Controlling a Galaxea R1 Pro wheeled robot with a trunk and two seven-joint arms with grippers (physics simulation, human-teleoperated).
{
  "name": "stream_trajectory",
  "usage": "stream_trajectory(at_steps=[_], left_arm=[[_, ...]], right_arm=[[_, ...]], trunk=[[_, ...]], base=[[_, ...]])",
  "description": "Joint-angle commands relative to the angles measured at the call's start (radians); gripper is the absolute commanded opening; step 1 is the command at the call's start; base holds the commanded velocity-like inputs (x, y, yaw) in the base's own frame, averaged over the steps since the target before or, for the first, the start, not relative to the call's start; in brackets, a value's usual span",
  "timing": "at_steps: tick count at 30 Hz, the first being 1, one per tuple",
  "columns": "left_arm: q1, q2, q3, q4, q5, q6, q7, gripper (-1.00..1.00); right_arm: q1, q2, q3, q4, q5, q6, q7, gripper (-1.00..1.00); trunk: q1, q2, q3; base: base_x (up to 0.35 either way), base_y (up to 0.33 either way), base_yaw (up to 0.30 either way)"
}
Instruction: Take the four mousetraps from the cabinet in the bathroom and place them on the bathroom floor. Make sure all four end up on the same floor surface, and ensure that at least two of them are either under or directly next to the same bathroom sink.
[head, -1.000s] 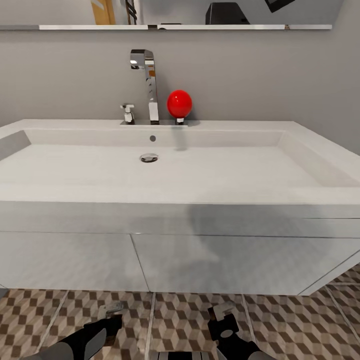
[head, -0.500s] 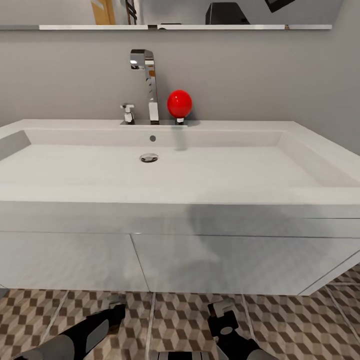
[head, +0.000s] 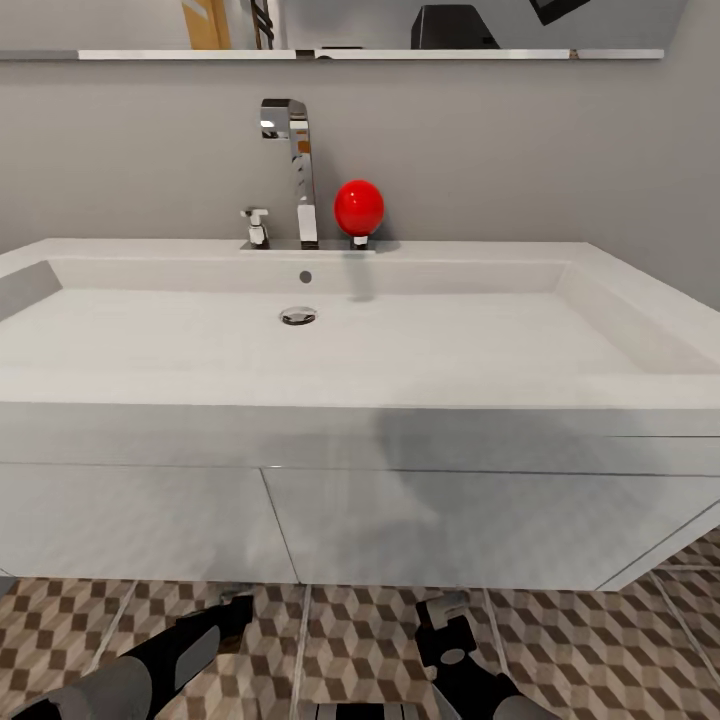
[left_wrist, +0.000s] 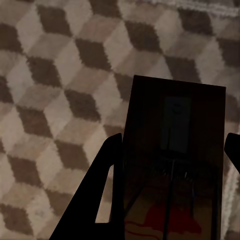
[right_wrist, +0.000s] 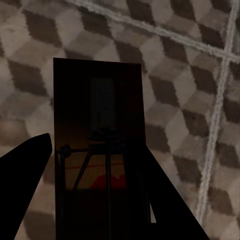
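Left wrist view: a mousetrap (left_wrist: 172, 150), dark-brown slab with thin metal parts, pinched between the left gripper (left_wrist: 172, 165) fingers, one dark finger (left_wrist: 102, 195) against its edge, over the cube-pattern bathroom floor (left_wrist: 50, 100).

Right wrist view: a second mousetrap (right_wrist: 100, 150) clamped likewise in the right gripper (right_wrist: 95, 190), floor tiles and pale grout lines behind.

Head view: both grippers low at bottom centre, left (head: 235, 607), right (head: 445, 612), just in front of the sink (head: 360, 400). The white basin spans mid-frame. Chrome faucet (head: 295, 170) upper centre, red ball (head: 358, 208) beside it.
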Motion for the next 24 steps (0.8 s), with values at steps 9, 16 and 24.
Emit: stream_trajectory(at_steps=[9,16,24], left_arm=[[-0.003,0.007,-0.006,-0.004,0.004,0.000,0.011,-1.00],[-0.010,0.013,-0.006,-0.004,0.004,-0.002,0.010,-1.00],[-0.017,0.015,-0.006,-0.004,0.004,-0.002,0.010,-1.00]], right_arm=[[-0.009,0.000,0.001,-0.028,0.005,-0.001,-0.004,-1.00],[-0.025,0.000,0.001,-0.033,0.003,0.000,-0.005,-1.00],[-0.052,0.000,0.000,-0.034,0.002,0.000,-0.005,-1.00]], trunk=[[0.000,0.000,-0.001],[0.000,0.000,-0.001],[0.000,0.000,-0.001]], base=[[0.000,0.000,0.000],[0.000,0.000,0.000],[0.000,0.000,0.000]])
